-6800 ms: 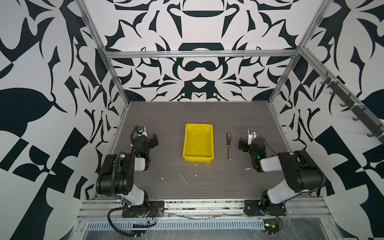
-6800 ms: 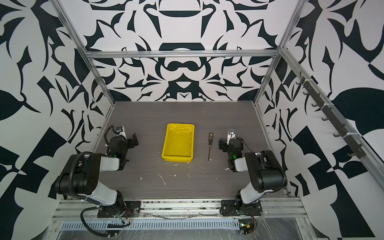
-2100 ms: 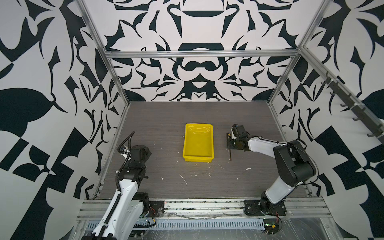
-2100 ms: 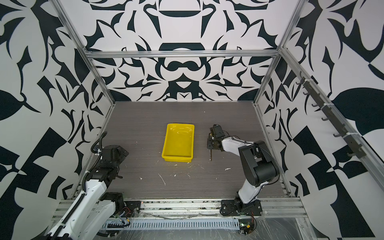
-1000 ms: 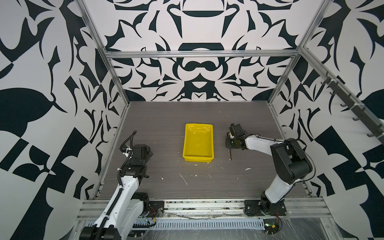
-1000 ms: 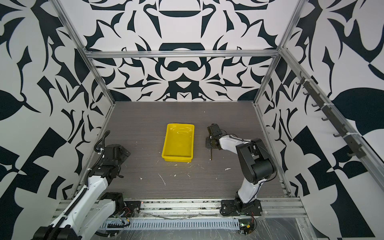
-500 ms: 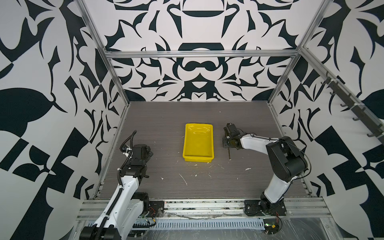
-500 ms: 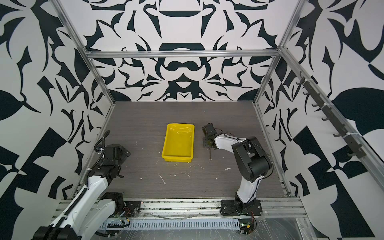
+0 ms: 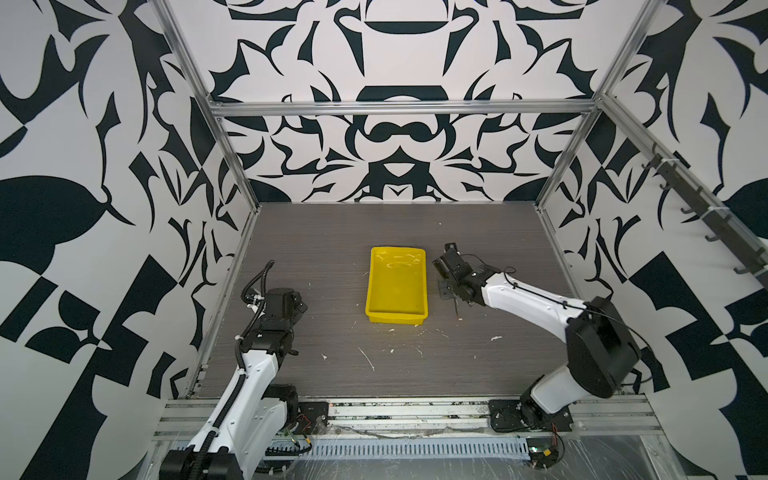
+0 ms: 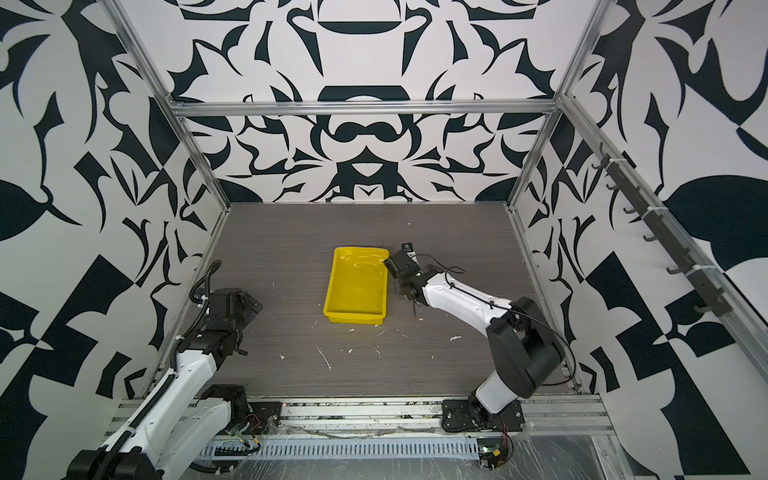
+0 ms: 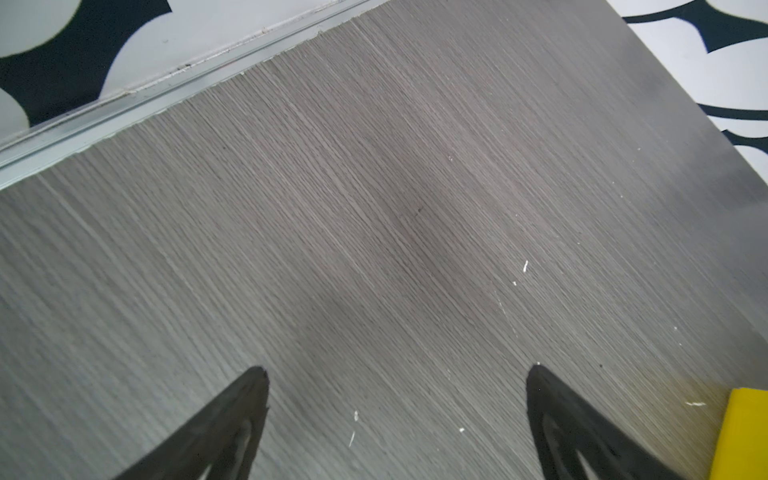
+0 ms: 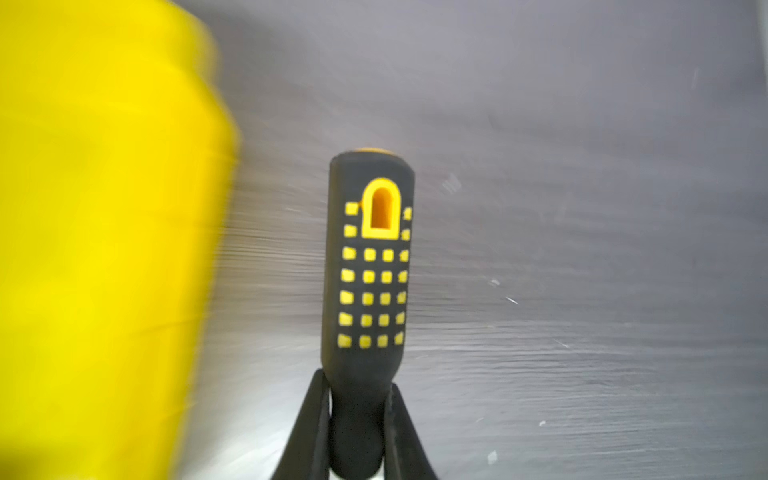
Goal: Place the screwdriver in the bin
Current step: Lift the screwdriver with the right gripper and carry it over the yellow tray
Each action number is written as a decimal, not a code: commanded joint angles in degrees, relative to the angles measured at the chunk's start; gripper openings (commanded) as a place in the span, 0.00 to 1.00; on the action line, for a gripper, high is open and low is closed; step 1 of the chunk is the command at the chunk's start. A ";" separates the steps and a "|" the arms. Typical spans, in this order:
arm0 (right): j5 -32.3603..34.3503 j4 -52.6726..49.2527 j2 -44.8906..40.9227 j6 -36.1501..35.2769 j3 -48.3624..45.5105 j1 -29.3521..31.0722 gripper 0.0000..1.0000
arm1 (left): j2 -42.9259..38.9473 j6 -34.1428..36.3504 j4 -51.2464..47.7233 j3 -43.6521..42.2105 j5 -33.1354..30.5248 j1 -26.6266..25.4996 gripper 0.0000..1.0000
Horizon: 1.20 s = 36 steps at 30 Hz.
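Grey wood-grain tabletop (image 9: 332,249) — black-handled, yellow-dotted screwdriver (image 12: 368,291) beside yellow plastic bin (image 9: 397,286), long axes parallel, shaft pointing nearward; right gripper (image 12: 357,415) clamped on handle — left gripper (image 11: 397,374) agape, empty

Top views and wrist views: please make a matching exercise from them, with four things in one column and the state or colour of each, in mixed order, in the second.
1. screwdriver
2. bin
3. left gripper
4. right gripper

A. open, above the table
B. yellow, nothing inside
C. shut on the screwdriver
D. black handle with yellow squares

Pairs: 1-D, 2-B, 3-A, 4-C
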 commanded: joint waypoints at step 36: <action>-35.60 1.93 28.80 24.30 32.89 3.54 0.19 | 5.59 0.82 -0.15 3.70 1.80 0.16 1.00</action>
